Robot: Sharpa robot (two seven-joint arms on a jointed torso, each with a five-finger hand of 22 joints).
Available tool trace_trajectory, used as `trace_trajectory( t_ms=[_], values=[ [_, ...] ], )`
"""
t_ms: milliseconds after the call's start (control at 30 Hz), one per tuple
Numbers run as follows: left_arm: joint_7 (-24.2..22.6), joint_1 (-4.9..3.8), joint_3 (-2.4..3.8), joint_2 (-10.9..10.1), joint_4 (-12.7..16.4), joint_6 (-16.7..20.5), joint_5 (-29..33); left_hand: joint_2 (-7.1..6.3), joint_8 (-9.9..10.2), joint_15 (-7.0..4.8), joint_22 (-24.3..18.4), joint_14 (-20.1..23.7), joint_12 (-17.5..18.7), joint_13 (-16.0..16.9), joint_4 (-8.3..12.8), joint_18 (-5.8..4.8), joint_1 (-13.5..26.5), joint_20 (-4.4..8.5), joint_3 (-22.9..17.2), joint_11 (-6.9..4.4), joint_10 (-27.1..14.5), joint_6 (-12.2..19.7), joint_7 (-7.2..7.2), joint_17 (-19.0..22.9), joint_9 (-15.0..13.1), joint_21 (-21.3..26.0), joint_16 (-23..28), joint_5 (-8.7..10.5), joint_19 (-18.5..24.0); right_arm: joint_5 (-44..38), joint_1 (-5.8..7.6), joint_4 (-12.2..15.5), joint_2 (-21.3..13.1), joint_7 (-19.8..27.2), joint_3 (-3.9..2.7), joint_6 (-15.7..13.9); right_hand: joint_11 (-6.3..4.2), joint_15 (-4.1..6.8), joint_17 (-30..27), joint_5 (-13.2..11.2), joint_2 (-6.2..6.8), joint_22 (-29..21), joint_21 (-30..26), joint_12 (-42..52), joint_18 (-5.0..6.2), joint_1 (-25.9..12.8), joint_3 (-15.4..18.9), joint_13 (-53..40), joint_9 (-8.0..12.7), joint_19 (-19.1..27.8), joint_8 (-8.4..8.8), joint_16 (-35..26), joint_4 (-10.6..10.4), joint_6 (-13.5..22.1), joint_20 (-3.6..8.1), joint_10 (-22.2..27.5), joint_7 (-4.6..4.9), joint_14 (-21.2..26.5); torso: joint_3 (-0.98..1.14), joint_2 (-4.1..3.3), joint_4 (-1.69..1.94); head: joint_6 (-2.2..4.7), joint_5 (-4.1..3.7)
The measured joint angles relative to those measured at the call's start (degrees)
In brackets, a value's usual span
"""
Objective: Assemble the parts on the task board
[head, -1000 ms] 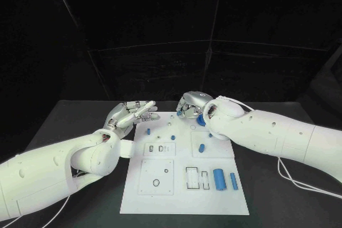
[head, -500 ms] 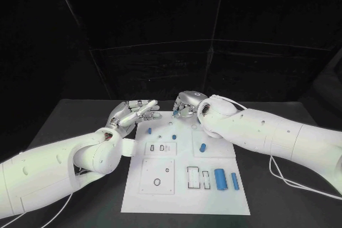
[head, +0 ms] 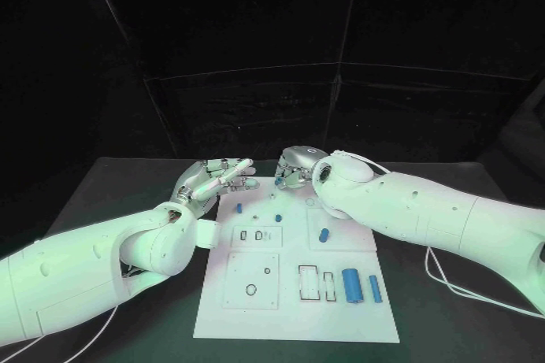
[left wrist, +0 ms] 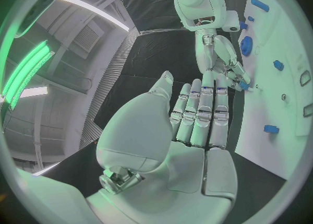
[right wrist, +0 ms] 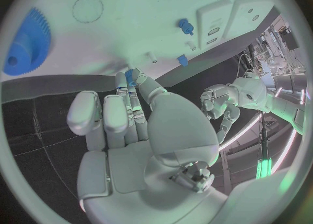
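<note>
Shifting slightly left and down along the far edge of the task board (head: 298, 300) since a second ago: right hand (head: 295, 172), now sitting above the board's far middle, pinching a small blue part (right wrist: 130, 76) between thumb and fingertip, other fingers curled in. Hovering at the board's far left corner, almost unchanged: left hand (head: 210, 182), fingers extended and close together, holding nothing. Lying on the board: blue gear (right wrist: 26, 43) near the right hand, two small blue pegs (head: 239, 208) standing in the far left section, one short blue piece (head: 324, 235) mid-right, two blue cylinders (head: 351, 285) side by side at the near right beside empty rectangular slots. Resting flat on the black table (head: 102, 198): board itself.
</note>
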State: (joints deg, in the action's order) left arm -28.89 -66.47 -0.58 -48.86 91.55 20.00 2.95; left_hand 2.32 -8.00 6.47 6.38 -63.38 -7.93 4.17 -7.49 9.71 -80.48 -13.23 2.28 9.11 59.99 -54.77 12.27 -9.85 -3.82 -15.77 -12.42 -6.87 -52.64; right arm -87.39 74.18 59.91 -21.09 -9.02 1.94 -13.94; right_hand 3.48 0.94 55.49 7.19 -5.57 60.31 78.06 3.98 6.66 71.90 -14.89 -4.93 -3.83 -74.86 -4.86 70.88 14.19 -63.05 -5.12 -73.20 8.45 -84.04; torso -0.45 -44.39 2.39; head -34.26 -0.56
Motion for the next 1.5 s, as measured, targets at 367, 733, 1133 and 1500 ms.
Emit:
trace_trajectory(
  t_ms=[367, 733, 1133, 1500],
  values=[
    [0.1, -0.1, 0.0, 0.2, -0.4, -0.2, 0.0, 0.0, 0.2, 0.0, 0.0, 0.0, 0.0, -0.1, 0.2, 0.0, 0.0, 0.0, -0.2, 0.0, 0.0, 0.0, 0.0, -0.1, 0.0, 0.0, 0.0, 0.0, 0.0, -0.2, -0.09, -1.4, 1.3, -0.5, 0.08, 0.7, 0.53, 0.0, -0.3, -0.6, 0.97, -0.1, 0.0, 0.0, 0.0, -1.0, -0.9, 0.0, -0.2, 0.0, 0.44, 0.0, -0.9, -0.1, -0.02, 0.5, -0.06, 0.0, -0.04, -0.01, 0.0, 0.0, -0.06],
    [0.2, -0.18, 0.0, 0.3, -0.6, -0.5, 0.0, 0.0, 0.2, 0.0, 0.0, 0.0, 0.0, -0.1, 0.2, 0.0, 0.0, 0.15, -0.2, 0.0, 0.0, 0.0, 0.0, -0.1, 0.0, 0.0, 0.0, 0.0, -0.2, -0.3, -0.09, -2.1, 2.0, -1.1, 0.08, 1.8, 3.07, -2.2, -4.1, -3.1, 4.47, -3.4, -1.3, -0.2, 0.01, -2.8, -1.1, 1.4, 0.2, 2.5, 1.23, -1.5, -3.4, 7.2, -2.1, 10.2, 2.24, 0.3, -0.04, -0.01, 0.02, -0.1, 0.03],
    [0.3, -0.2, 0.0, 0.0, -0.7, -0.7, 0.0, 0.0, 0.2, 0.0, 0.0, 0.0, 0.2, -0.1, 0.2, 0.0, 0.0, 0.15, -0.2, 0.0, 0.0, 0.0, 0.0, -0.2, 0.0, 0.0, 0.0, 0.0, -0.2, 0.0, -0.09, 3.8, -3.5, -1.9, 0.08, -0.1, 3.79, -2.78, -7.8, -2.5, 5.99, -6.5, -2.7, 3.3, 0.01, -1.0, 2.8, 0.5, -0.4, 4.0, 0.42, -3.2, -6.2, 12.2, -3.02, 12.2, 3.24, 0.9, 0.03, 0.04, -0.13, -0.01, 0.29],
    [0.4, -0.22, 0.0, -0.6, -1.2, -0.8, 0.0, 0.22, 0.2, 0.0, -0.1, 0.0, 0.2, -0.1, 0.5, -0.01, -0.2, -0.05, -0.2, 0.0, 0.0, 0.0, 0.0, -0.3, 0.0, 0.0, 0.0, 0.0, -0.4, 6.6, -0.11, 16.3, -16.8, -4.0, -0.66, -3.8, -1.2, 1.24, 5.3, 1.1, 8.2, 4.6, 2.5, 39.5, -1.46, 1.0, 5.7, -34.3, -0.6, -2.5, -0.75, 5.1, -8.4, 8.2, 1.01, -8.4, -0.73, 0.0, 0.16, 0.16, -0.6, 0.18, 0.42]
  ],
)
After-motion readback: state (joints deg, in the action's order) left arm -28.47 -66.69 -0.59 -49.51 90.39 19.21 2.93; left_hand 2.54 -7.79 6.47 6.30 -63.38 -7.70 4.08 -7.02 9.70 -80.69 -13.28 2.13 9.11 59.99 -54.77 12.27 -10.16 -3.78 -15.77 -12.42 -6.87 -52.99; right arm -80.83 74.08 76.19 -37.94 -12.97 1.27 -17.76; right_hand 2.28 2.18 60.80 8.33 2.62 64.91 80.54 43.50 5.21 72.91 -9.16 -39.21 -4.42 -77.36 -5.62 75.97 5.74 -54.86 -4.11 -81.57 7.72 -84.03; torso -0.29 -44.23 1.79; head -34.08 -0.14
